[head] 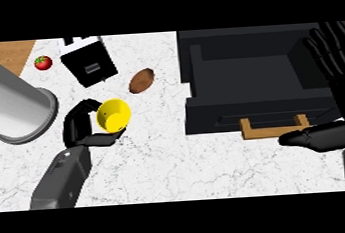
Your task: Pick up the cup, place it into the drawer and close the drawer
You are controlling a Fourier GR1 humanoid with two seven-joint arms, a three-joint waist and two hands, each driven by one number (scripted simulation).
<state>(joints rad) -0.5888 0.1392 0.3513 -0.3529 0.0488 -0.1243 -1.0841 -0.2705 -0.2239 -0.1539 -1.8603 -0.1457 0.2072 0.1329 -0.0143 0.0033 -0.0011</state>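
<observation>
Left robot hand curls around yellow cup; no writing legible.

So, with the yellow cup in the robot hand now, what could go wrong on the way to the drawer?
1. The left robot hand curls round only one side of the yellow cup, which lies tilted, so it may slip during the carry.
2. The brown potato-like object lies near the path toward the open drawer and could be knocked.
3. The right robot hand rests open at the drawer's right side and may crowd the placement.
</observation>
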